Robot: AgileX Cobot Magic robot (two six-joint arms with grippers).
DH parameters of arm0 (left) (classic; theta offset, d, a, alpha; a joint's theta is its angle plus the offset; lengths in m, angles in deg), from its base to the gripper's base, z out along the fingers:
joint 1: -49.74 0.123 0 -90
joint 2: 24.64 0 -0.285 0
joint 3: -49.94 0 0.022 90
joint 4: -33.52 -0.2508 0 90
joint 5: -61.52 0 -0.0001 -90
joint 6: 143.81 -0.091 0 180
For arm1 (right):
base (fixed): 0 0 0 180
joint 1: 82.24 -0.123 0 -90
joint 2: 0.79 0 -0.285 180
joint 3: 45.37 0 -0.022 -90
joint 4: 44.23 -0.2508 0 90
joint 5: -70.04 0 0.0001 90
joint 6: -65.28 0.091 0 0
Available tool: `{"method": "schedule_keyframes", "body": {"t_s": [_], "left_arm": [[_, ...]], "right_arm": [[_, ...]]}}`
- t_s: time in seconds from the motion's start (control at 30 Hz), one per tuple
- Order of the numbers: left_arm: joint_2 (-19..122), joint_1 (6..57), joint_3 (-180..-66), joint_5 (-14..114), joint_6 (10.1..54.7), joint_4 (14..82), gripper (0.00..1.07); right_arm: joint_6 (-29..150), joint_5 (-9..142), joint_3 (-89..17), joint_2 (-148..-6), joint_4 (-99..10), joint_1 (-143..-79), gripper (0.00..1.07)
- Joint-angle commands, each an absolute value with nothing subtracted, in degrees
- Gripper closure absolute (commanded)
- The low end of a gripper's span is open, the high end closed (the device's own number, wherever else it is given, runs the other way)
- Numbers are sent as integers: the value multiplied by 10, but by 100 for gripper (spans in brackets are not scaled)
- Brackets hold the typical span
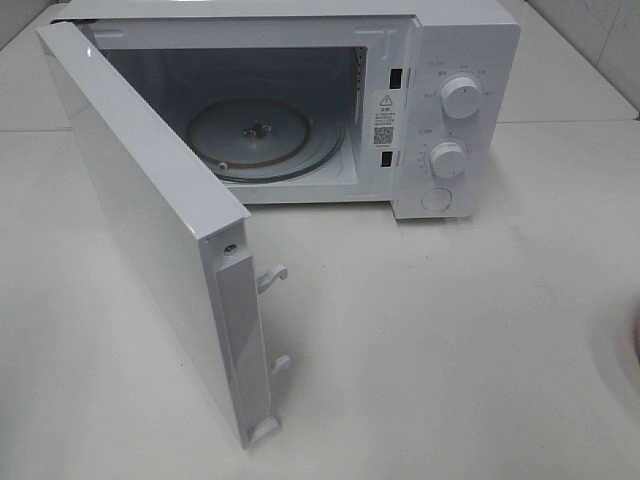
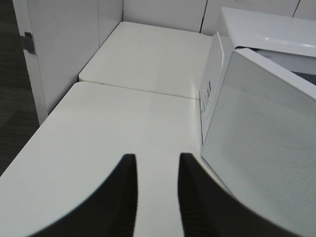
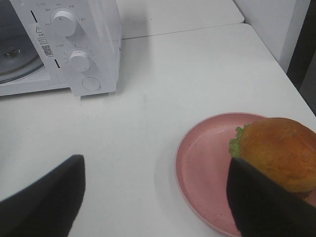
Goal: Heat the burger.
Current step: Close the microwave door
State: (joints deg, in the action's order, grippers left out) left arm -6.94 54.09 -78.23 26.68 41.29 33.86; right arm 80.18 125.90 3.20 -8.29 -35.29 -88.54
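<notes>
One burger (image 3: 283,150) sits on a pink plate (image 3: 202,173), toward the plate's far side from the microwave, its orange-brown bun glossy on top and a frill of green lettuce showing at the edge. The right gripper (image 3: 158,197) hovers over the plate's near rim with its dark fingers spread wide; one finger (image 3: 261,202) overlaps the burger in the wrist view, and I cannot tell whether it touches the bun. The plate rests on the white table (image 1: 450,340), well apart from the white microwave (image 1: 455,110). The microwave door (image 1: 150,240) stands swung wide open, and the glass turntable (image 1: 265,135) inside is bare. Two round knobs sit on the front panel. The left gripper (image 2: 155,197) hangs above the table beside the door's outer face, its fingers narrow and gripping nothing.
</notes>
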Motion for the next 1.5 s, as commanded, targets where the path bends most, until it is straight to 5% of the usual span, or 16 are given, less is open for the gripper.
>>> {"method": "schedule_keyframes", "body": {"t_s": [0.03,0.23,0.4,0.7,1.3,1.5], "left_arm": [[-27,543,-748,384,415,341,107],[12,543,-714,495,413,341,107],[96,543,-644,730,414,341,107],[234,543,-628,862,433,324,107],[586,520,-673,1135,576,32,107],[636,474,-701,1134,572,56,107]], "right_arm": [[803,1257,34,-69,-353,-883,31],[803,1257,34,-69,-353,-883,31],[803,1257,34,-69,-353,-883,31],[803,1257,34,-69,-353,-883,31],[803,1257,34,-69,-353,-883,31],[803,1257,34,-69,-353,-883,31]]}}
